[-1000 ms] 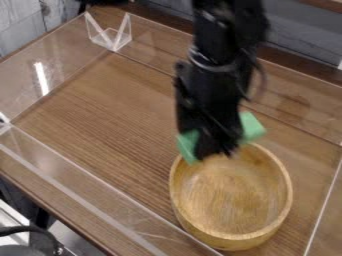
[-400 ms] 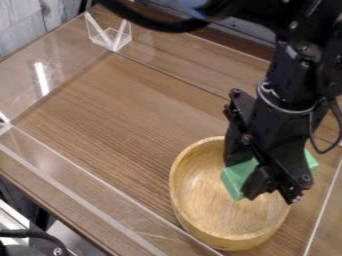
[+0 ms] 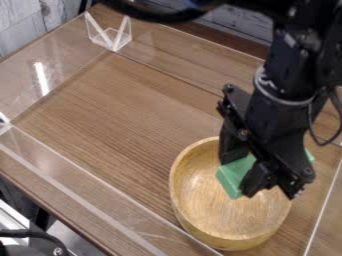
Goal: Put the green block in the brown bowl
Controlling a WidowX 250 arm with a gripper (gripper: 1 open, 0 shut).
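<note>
My black gripper (image 3: 271, 180) hangs pointing down over the right half of the brown bowl (image 3: 182, 190), a large round light wooden bowl near the table's front right. It is shut on the green block (image 3: 237, 178), whose ends stick out on both sides of the fingers. The block is held just above the bowl's inside, roughly level with the rim. The arm hides the far right part of the bowl.
The bowl stands on a wooden tabletop (image 3: 120, 100) enclosed by low clear plastic walls (image 3: 54, 165). A small folded clear plastic piece (image 3: 107, 32) stands at the back left. The table's front edge lies close to the bowl.
The gripper has carried the green block to the right, from the bowl's far left rim to over the bowl's right half. In the last half second it hardly moved.
</note>
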